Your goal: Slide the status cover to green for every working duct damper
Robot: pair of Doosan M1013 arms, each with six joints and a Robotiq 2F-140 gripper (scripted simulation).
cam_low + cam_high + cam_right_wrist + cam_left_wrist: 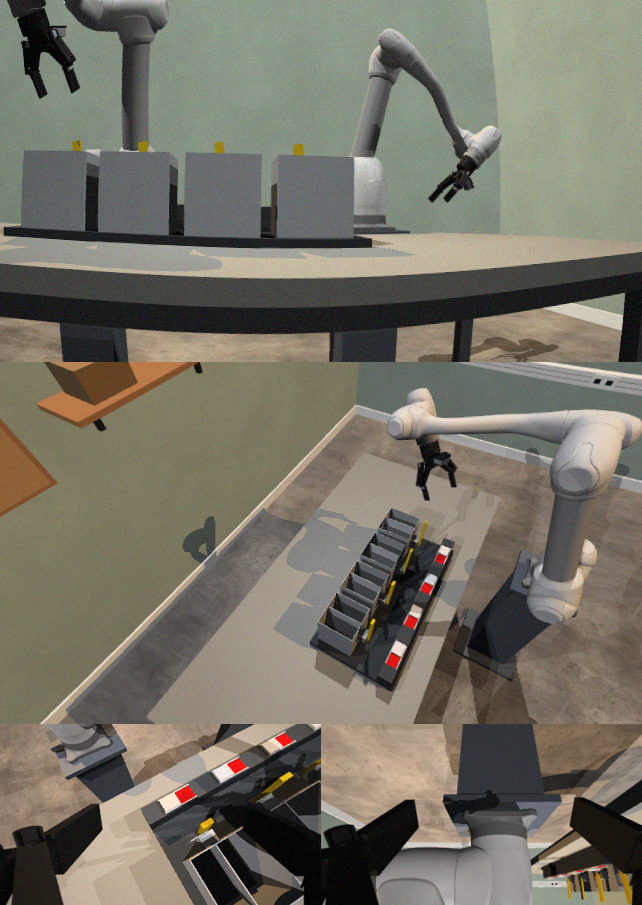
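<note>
green walls (450, 399) (300, 75) back four dampers (340, 632) (222, 195) (613, 875) (230, 863), each behind its red slider (398, 649) (601, 867) (168, 801) for matching; our left gripper (440, 199) (494, 812) and right gripper (440, 491) (58, 93) (172, 817) have jaws apart.

Green walls (200, 452) (300, 90) meet a mottled brown floor (300, 457) (240, 345) (24, 805).

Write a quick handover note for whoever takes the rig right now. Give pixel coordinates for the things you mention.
Left gripper (439, 199) (496, 813): open and empty, out past the end of the damper row.
Right gripper (439, 491) (57, 95) (173, 814): open and empty, above the opposite end.
Dampers (340, 639) (222, 195): all four stand on the base, each behind its own status slider (426, 587) (230, 770).
Done: no slider shows green; all four show red. Whether any damper has been tested, the views can't tell.
Left: find the working dampers, push their covers fully across, leave faulty ones red.
</note>
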